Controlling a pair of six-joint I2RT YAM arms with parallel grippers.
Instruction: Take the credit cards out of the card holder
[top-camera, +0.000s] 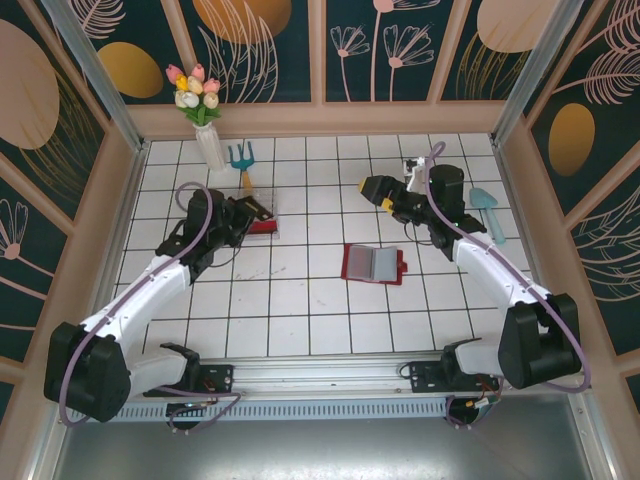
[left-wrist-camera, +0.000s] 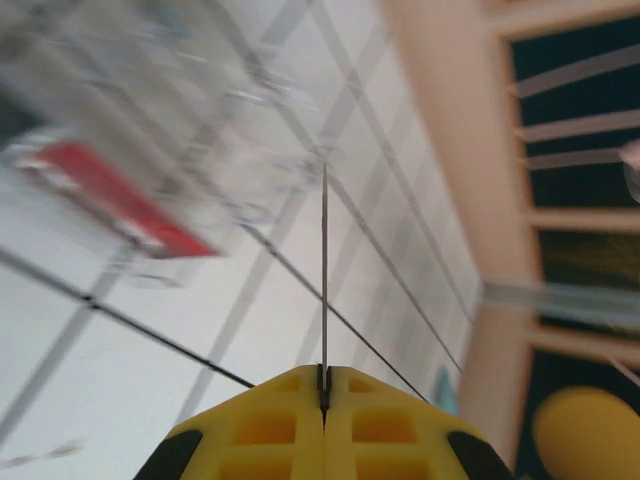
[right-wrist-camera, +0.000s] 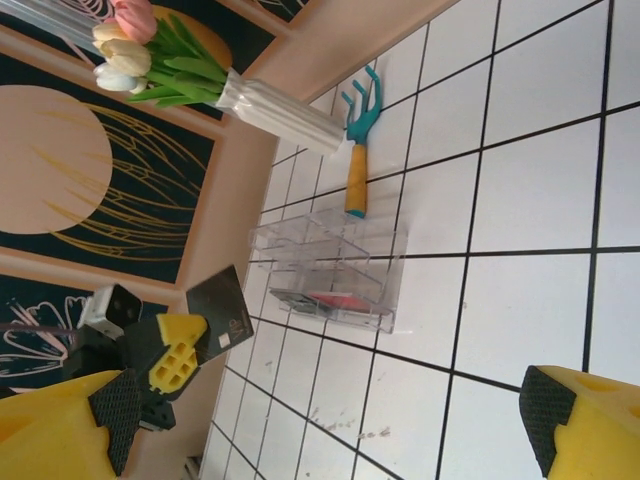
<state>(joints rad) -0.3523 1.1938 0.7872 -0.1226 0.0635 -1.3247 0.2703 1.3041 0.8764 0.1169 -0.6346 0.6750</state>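
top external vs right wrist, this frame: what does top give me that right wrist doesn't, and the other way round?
Top external: the card holder lying open on the tiles, the teal scoop at the right, and both arms whole.
Right wrist: a close look at the dark card pinched in the left hand, and the right hand with its fingers wide open.
Shared: the clear tray with a flat red piece in it, the rake and the tulip vase.

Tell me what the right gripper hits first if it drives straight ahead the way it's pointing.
Most likely the white tulip vase, dead ahead of the open right gripper, though depth is hard to judge.
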